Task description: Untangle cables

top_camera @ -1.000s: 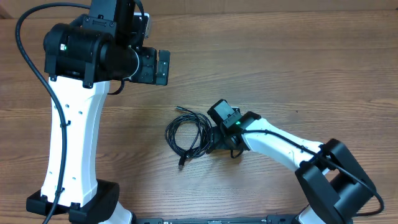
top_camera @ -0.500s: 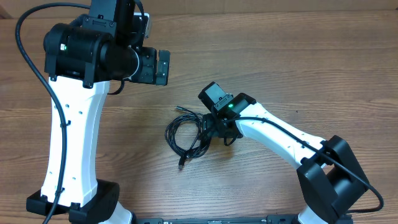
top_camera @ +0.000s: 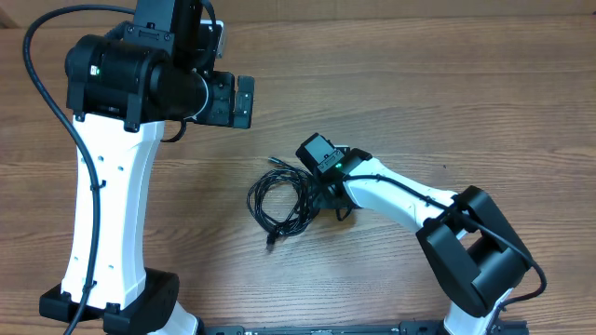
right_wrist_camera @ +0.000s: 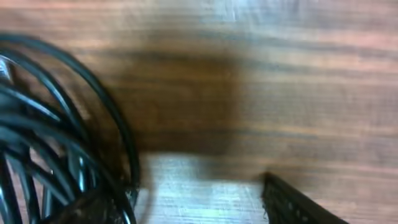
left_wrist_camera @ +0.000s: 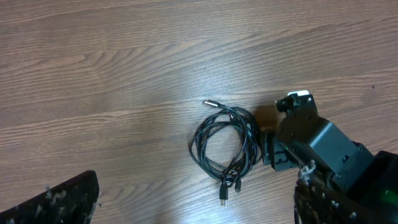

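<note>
The cables (top_camera: pixel 289 226) lie as one loose black coil on the wooden table, with small plugs sticking out at the top and bottom (left_wrist_camera: pixel 224 198). My right gripper (top_camera: pixel 316 199) is low at the coil's right edge and open. In the right wrist view bare wood shows between its fingers (right_wrist_camera: pixel 298 205), and the cable strands (right_wrist_camera: pixel 56 124) crowd around the left finger. My left gripper (top_camera: pixel 244 100) hangs high above the table, back left of the coil, wide open and holding nothing. From there it looks down on the coil (left_wrist_camera: pixel 249 146).
The right arm's wrist block (left_wrist_camera: pixel 311 140) sits just right of the coil. The left arm's white column (top_camera: pixel 102 205) stands along the table's left side, and the right arm's base (top_camera: pixel 484 270) is at the front right.
My right gripper has moved back and left, up against the coil's right side, and the arm has folded in. The coil's top plug shifted slightly. The left arm has stayed still.
</note>
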